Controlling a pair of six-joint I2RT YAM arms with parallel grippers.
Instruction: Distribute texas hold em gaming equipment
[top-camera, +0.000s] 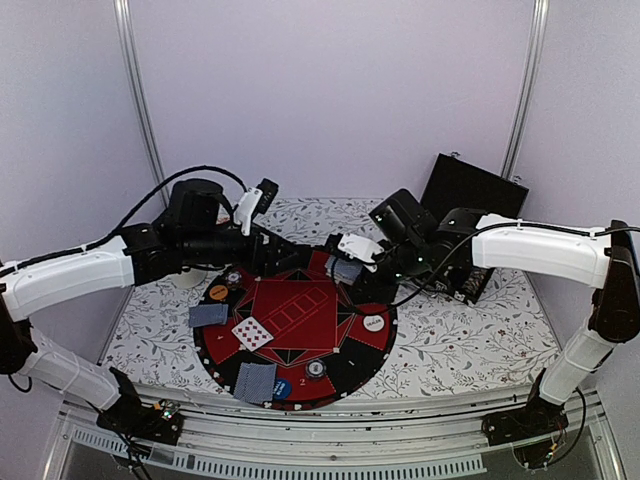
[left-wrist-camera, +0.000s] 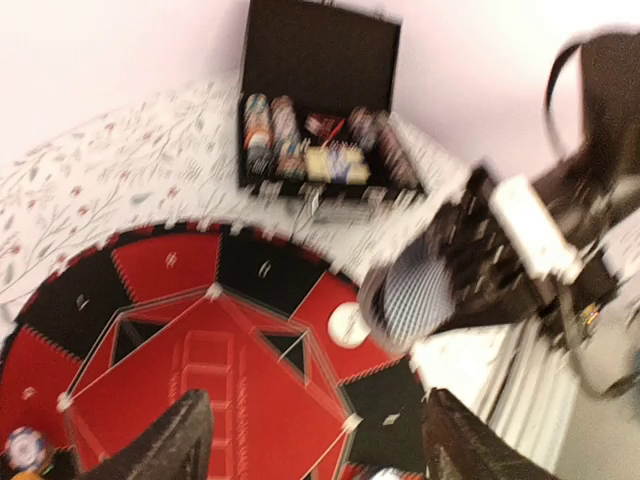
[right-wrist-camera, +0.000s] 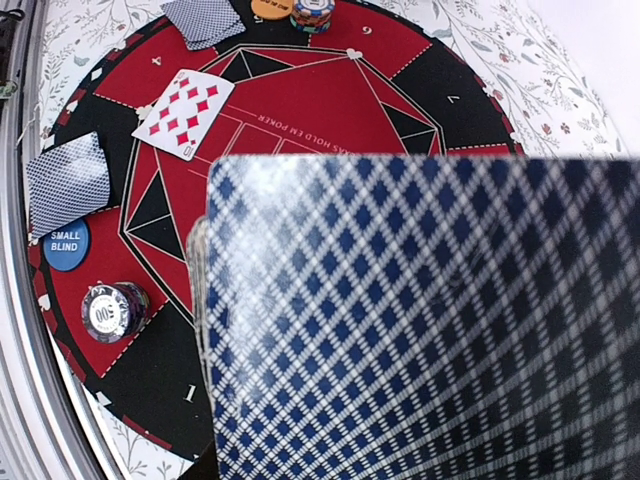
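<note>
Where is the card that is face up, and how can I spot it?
Look at the round red and black mat. Left of its red middle lies a card. Only it shows a white face with red diamonds; the two cards beside it show blue backs.

The card deck (right-wrist-camera: 420, 320) is filling the right wrist view, running off its right and bottom edges. It is masking the jaws of the right gripper (top-camera: 350, 265) and part of the round mat (right-wrist-camera: 300, 110). The left wrist view is smearing: chips (left-wrist-camera: 300, 150) in the case (left-wrist-camera: 320, 60) are showing only as indistinct stacks.
</note>
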